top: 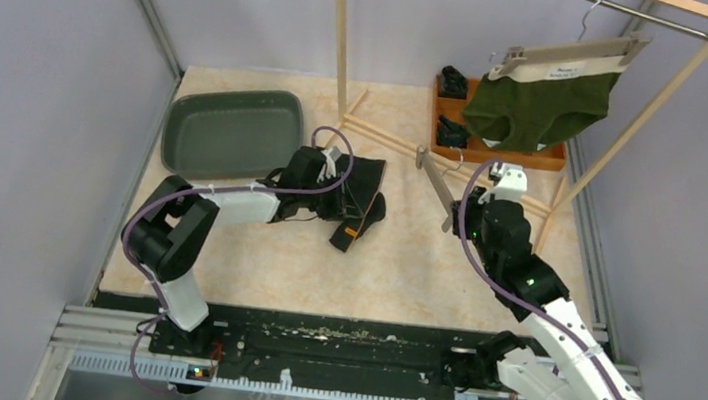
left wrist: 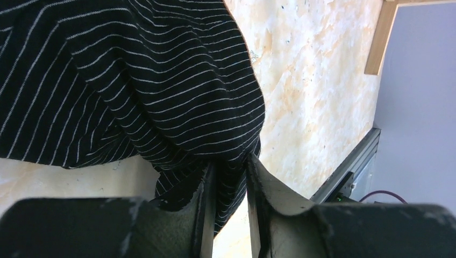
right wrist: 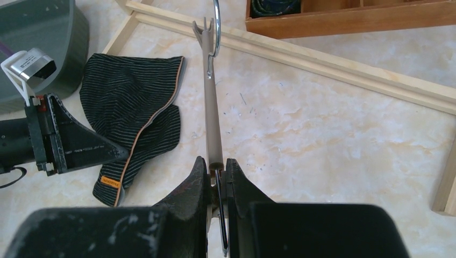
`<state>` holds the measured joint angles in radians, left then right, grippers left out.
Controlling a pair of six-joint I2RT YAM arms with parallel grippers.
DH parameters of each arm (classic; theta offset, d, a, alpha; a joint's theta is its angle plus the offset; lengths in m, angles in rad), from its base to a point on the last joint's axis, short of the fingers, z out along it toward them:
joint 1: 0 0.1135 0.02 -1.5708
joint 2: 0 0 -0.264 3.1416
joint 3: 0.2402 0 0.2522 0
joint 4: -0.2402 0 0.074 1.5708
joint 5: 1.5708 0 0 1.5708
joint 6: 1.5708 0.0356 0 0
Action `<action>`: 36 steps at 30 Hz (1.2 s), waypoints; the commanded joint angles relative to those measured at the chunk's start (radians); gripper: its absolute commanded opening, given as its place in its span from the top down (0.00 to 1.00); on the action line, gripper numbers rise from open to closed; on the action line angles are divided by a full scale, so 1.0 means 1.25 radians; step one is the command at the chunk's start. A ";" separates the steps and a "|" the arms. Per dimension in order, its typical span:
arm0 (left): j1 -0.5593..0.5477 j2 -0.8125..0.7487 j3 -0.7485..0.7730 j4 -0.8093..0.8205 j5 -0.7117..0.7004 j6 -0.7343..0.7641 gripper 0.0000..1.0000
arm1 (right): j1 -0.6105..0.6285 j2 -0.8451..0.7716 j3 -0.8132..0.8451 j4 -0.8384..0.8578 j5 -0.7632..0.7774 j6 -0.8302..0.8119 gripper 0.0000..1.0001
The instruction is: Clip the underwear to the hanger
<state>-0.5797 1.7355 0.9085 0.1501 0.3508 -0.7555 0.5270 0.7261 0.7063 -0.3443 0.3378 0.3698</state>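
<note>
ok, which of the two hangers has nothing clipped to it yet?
The bare hanger held in the right gripper. The other hanger hangs from the rail with green underwear clipped on.

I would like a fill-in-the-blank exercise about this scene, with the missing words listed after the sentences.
The right gripper is shut on a bare ____. The striped underwear lies partly on the ____. The hanging underwear at the back is ____ in colour.
Missing words: hanger; table; green.
</note>
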 commanded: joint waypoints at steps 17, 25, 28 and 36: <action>0.032 0.041 -0.082 0.477 0.183 -0.207 1.00 | -0.008 -0.016 -0.038 0.153 -0.037 0.070 1.00; 0.028 0.076 -0.072 0.692 0.190 -0.357 1.00 | -0.008 -0.005 -0.109 0.344 -0.057 0.127 1.00; 0.025 0.081 -0.044 0.714 0.187 -0.385 1.00 | -0.008 0.013 -0.115 0.395 -0.061 0.134 1.00; 0.013 0.112 0.013 0.710 0.185 -0.414 1.00 | -0.008 0.066 -0.150 0.563 -0.079 0.196 1.00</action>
<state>-0.5529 1.8458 0.8867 0.9691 0.5697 -1.2339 0.5266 0.7826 0.5346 0.1318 0.2604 0.5568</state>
